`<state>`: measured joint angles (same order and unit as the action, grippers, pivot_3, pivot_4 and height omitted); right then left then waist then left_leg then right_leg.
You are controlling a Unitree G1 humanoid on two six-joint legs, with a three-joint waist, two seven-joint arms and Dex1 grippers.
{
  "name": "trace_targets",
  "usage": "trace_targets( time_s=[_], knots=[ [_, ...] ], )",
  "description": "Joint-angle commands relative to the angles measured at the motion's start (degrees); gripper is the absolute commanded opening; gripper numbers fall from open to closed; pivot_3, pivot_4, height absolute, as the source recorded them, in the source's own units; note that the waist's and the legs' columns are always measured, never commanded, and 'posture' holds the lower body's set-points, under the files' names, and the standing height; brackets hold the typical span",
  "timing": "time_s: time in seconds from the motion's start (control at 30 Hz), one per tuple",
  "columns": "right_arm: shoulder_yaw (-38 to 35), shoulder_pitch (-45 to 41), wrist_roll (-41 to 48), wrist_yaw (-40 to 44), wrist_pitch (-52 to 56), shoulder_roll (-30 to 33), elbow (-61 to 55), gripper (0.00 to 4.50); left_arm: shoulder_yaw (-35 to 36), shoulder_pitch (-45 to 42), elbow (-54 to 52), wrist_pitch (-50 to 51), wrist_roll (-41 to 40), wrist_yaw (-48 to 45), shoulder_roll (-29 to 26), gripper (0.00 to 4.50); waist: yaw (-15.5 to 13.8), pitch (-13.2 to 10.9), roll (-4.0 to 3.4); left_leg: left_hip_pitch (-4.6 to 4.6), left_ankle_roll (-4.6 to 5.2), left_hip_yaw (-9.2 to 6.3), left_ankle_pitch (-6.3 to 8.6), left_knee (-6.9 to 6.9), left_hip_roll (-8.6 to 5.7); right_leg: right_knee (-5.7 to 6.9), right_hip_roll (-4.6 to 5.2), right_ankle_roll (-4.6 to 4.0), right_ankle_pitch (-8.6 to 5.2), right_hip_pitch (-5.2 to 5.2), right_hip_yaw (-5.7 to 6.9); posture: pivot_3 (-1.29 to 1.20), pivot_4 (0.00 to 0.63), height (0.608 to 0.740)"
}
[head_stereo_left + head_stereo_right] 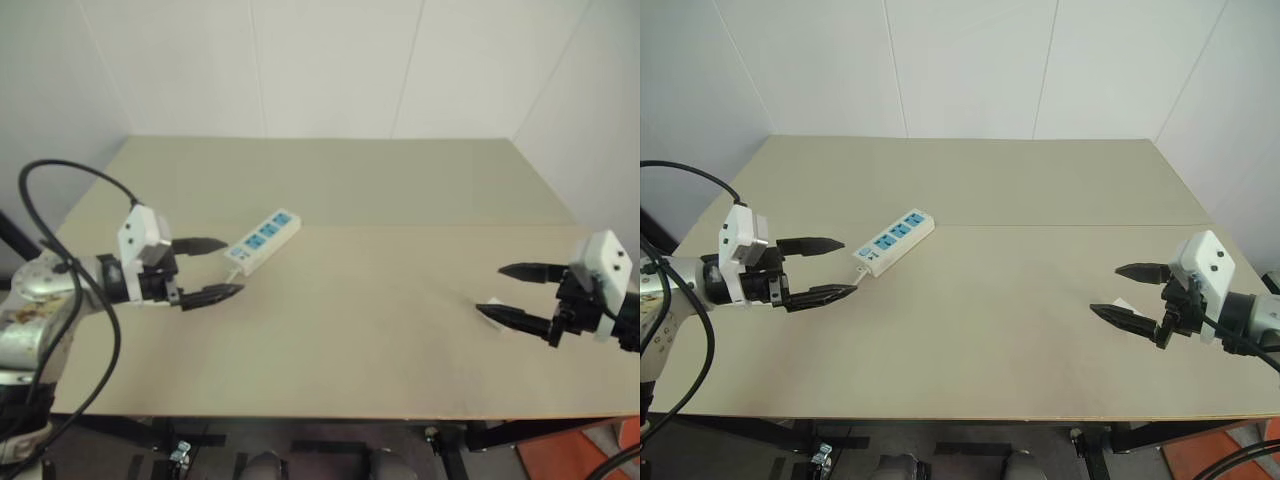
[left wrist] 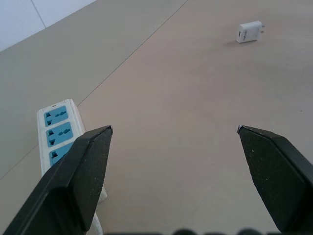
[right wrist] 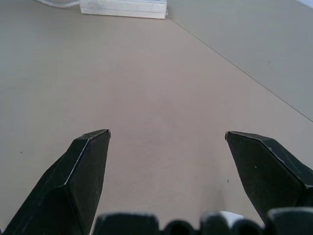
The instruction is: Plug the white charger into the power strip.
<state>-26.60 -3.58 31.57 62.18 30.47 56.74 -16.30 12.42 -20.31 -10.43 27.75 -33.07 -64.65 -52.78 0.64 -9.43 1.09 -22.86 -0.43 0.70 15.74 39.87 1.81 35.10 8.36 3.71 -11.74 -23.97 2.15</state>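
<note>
While both claws hang spread and empty above the beige wooden counter, nothing is yet grasped. Small white boxy charger lies flat just beneath the right claw, by its lower finger. Long white power strip with blue socket faces lies just beyond the left claw. Judgement: lower right claw squarely over charger body, prongs left clear.

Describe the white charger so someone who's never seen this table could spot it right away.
Start at the tan table and go to its right side, far from the power strip. The white charger lies flat there by the right gripper: a tiny white cube, with no blue sockets.
</note>
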Motion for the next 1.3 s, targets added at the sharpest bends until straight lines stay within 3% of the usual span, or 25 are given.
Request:
trace_targets(
  time_s=[0.03, 0.4, 0.57, 0.77, 1.03, 1.3],
  knots=[
    [-1.62, -0.44, 0.22, -0.35, -0.71, 1.07, -0.69, 4.50, 0.57, -0.96, -0.42, 0.01, -0.32, 0.35, -0.12, 4.47, 0.00, 0.00, 0.00, 0.00, 0.00, 0.00, 0.00, 0.00, 0.00, 0.00, 0.00, 0.00, 0.00, 0.00, 0.00, 0.00, 0.150, 0.740],
    [-1.37, -1.74, 1.86, -1.58, 1.46, 1.12, -0.40, 4.50, 0.10, -2.17, 1.06, 0.57, 0.30, 3.51, 1.89, 4.47, 0.00, 0.00, 0.00, 0.00, 0.00, 0.00, 0.00, 0.01, 0.00, 0.00, 0.00, 0.00, 0.00, 0.01, 0.00, 0.00, 0.150, 0.740],
    [-0.84, -2.42, 2.15, -1.67, 1.63, 1.05, -0.34, 4.50, -1.78, -7.66, 6.41, 0.43, 8.04, 20.89, 11.21, 4.47, -0.50, -0.01, 0.02, 0.12, 0.00, -0.03, 0.00, 0.07, -0.04, -0.01, 0.00, -0.01, 0.01, 0.22, 0.01, 0.00, 0.150, 0.740],
    [-0.05, -3.95, 2.48, -1.70, 1.90, 1.09, -0.39, 4.50, -3.99, -9.04, 12.39, -6.25, 13.17, 27.23, 20.06, 4.47, -0.68, -0.03, 0.06, 0.58, 0.17, -0.02, 0.10, 0.03, -0.03, -0.11, 0.00, 0.01, 0.00, 0.79, 0.03, 0.00, 0.150, 0.740],
    [0.65, -5.82, 2.70, -1.52, 2.45, 0.95, -0.34, 4.50, -5.38, -12.72, 27.02, -18.32, 17.67, 29.06, 27.32, 4.47, -1.13, -0.03, 0.07, 0.63, 0.17, -0.02, 0.10, 0.06, -0.05, -0.15, 0.00, 0.01, 0.00, 0.82, 0.04, 0.00, 0.150, 0.740],
    [1.22, -6.80, 3.12, -1.74, 2.74, 0.48, -0.58, 4.50, -6.09, -17.76, 41.97, -26.12, 19.97, 26.67, 28.81, 4.47, -1.21, -0.03, 0.07, 0.59, 0.17, -0.01, 0.10, 0.06, -0.07, -0.12, 0.00, 0.01, 0.00, 0.82, 0.04, 0.00, 0.150, 0.740]
  ],
)
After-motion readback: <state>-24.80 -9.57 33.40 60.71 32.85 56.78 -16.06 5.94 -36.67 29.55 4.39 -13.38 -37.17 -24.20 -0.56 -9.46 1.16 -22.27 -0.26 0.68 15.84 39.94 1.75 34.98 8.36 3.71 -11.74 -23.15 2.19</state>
